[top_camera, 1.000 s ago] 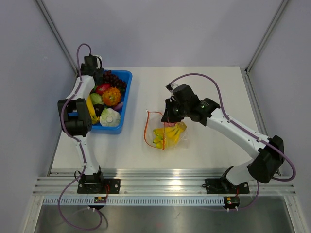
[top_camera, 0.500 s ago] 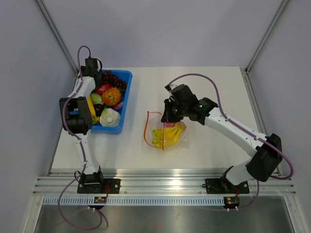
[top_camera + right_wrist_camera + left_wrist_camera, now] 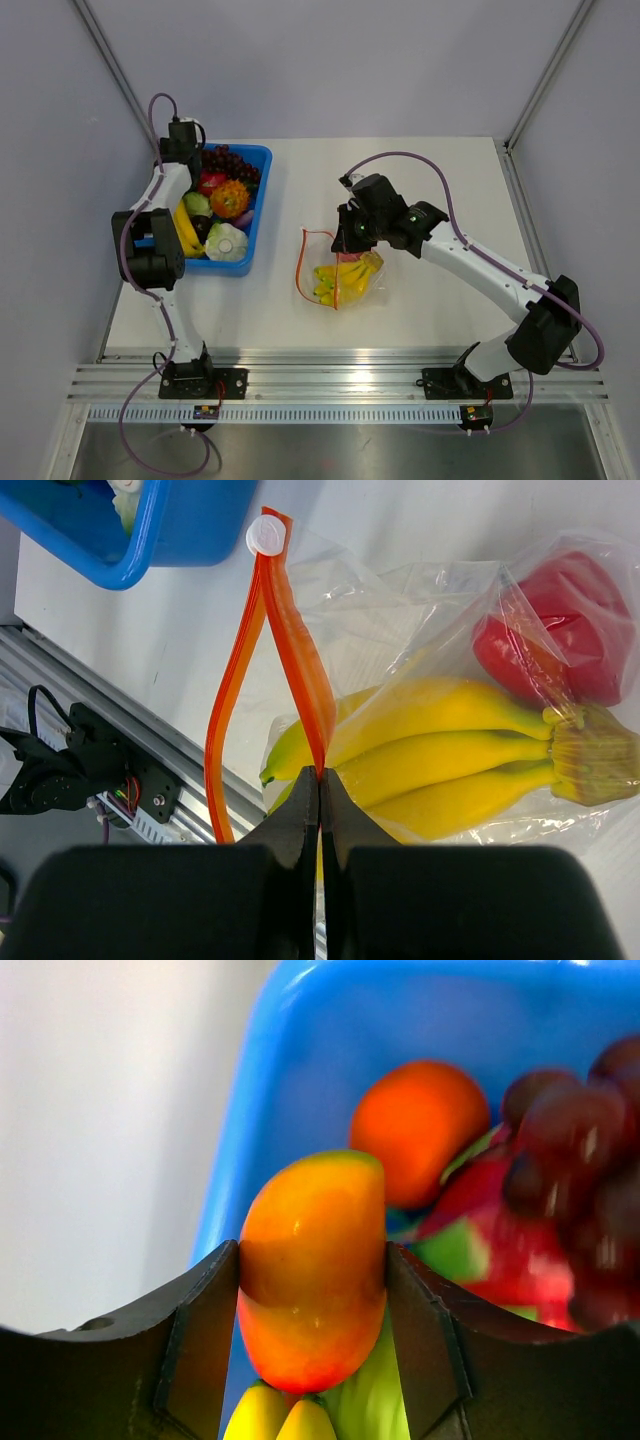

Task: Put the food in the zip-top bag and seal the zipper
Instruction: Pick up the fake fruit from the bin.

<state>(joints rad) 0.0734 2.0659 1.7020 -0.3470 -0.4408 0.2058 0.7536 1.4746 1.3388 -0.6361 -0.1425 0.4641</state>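
My left gripper (image 3: 312, 1252) reaches down into the blue tray (image 3: 300, 1040), both fingers (image 3: 200, 1340) pressed against the sides of an orange-yellow toy fruit (image 3: 312, 1280). The zip-top bag (image 3: 345, 275) lies mid-table with a bunch of yellow bananas (image 3: 450, 750) and a red fruit (image 3: 550, 640) inside. Its red-orange zipper (image 3: 295, 640) gapes, the two strips bowed apart. My right gripper (image 3: 320, 778) is shut on the nearer strip, holding the mouth open. From above, that gripper (image 3: 343, 240) sits at the bag's far edge.
The blue tray (image 3: 262, 190) at the back left holds more toy food: an orange (image 3: 415, 1130), dark grapes (image 3: 580, 1130), green and yellow pieces. A white slider tab (image 3: 265, 535) sits at the zipper's end. The aluminium rail (image 3: 340, 385) runs along the near edge.
The left arm has shifted slightly to the left over the tray, and its jaws have narrowed onto the orange-yellow fruit. The right arm and the bag have barely moved.
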